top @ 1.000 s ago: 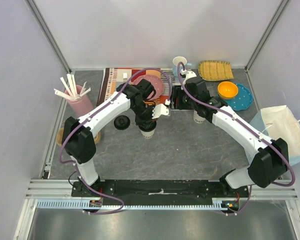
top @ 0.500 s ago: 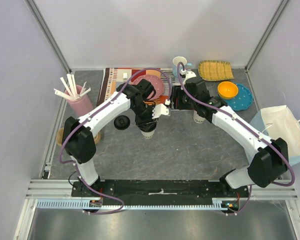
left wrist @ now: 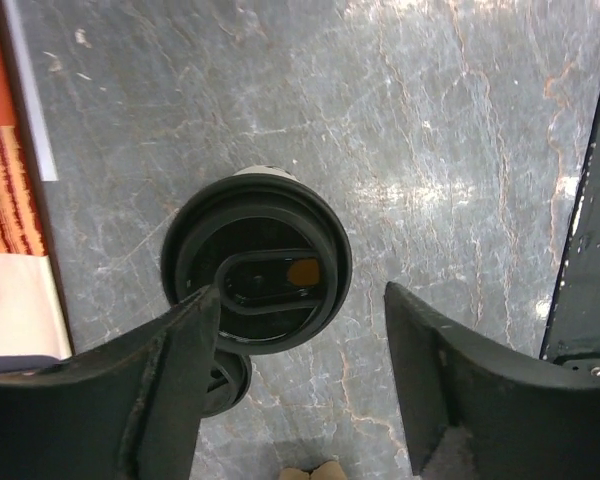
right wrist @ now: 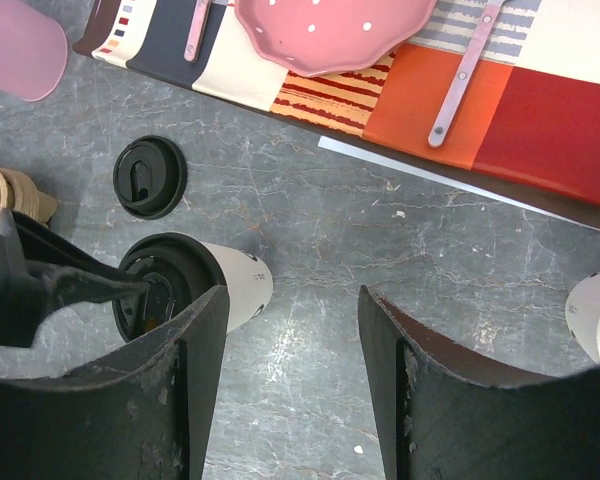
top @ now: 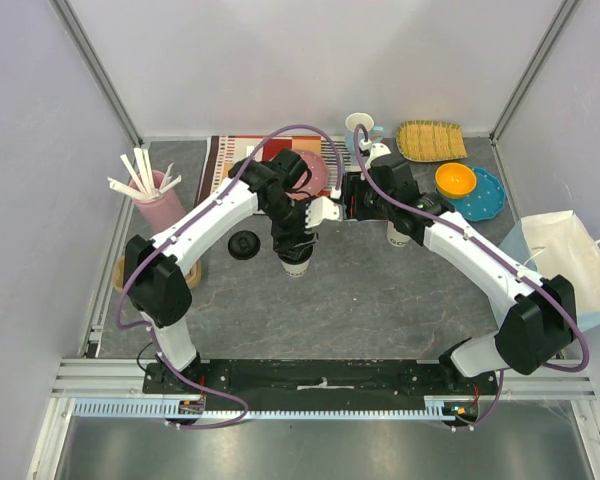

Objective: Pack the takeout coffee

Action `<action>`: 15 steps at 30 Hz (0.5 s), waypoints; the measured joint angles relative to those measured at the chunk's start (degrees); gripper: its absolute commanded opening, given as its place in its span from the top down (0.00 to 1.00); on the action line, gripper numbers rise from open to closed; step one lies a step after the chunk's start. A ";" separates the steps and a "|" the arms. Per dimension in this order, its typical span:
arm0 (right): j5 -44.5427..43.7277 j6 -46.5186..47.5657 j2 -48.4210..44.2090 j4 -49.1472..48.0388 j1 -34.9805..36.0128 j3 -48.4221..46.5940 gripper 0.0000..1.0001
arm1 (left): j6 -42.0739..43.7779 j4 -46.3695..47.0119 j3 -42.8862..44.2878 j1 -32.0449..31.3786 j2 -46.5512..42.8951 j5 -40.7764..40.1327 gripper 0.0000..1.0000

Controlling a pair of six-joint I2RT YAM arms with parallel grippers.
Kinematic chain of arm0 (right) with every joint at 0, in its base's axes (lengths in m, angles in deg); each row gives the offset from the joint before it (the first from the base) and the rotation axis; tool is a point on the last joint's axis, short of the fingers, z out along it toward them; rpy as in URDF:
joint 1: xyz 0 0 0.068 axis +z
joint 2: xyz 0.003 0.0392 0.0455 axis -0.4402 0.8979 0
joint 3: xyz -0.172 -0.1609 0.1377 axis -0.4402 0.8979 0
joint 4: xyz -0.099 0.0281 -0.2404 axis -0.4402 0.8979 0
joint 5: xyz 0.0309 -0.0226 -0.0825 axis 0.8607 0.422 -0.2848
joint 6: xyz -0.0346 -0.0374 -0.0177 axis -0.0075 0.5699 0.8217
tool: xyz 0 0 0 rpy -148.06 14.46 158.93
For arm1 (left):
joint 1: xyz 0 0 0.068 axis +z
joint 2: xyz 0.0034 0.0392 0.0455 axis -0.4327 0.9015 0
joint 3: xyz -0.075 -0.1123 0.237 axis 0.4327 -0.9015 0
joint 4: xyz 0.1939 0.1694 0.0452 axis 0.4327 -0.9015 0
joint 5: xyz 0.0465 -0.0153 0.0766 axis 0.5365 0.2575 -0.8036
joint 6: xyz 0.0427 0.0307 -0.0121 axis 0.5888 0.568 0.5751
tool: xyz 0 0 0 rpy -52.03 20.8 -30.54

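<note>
Paper cup (right wrist: 240, 288) is standing mid-front on the gray table (top: 380, 310), black lid (left wrist: 255, 275) sitting on it. Left gripper (left wrist: 302, 300) is hanging right over it, jaws spread and gripping nothing (one finger overlapping the lid's rim in the wrist view, the other off to the side). Spare lid (top: 244, 245) is lying just left of the cup. Right gripper (right wrist: 292, 300) is hovering over bare table, also released, empty. Second cup (top: 398, 236) is standing under the right arm. Striped mat (top: 242, 158) and pink plate (right wrist: 330, 25) are sitting further back.
</note>
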 measured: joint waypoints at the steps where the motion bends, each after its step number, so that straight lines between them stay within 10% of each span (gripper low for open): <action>1: 0.20 -0.11 0.00 0.00 0.00 0.00 0.38 | -0.28 -0.11 0.90 0.13 -0.02 0.07 0.21; 5: 2.03 -0.90 0.13 -0.55 0.00 0.00 0.49 | -1.81 -0.70 4.17 1.25 -0.98 1.11 0.27; 9: 4.96 -1.75 1.33 -2.21 0.02 0.00 0.89 | -5.97 -1.03 5.07 5.73 -3.69 5.81 0.98; 15: 11.04 -5.99 6.43 -8.09 2.73 0.09 1.00 | -18.36 9.94 -6.62 14.75 -10.23 10.64 0.98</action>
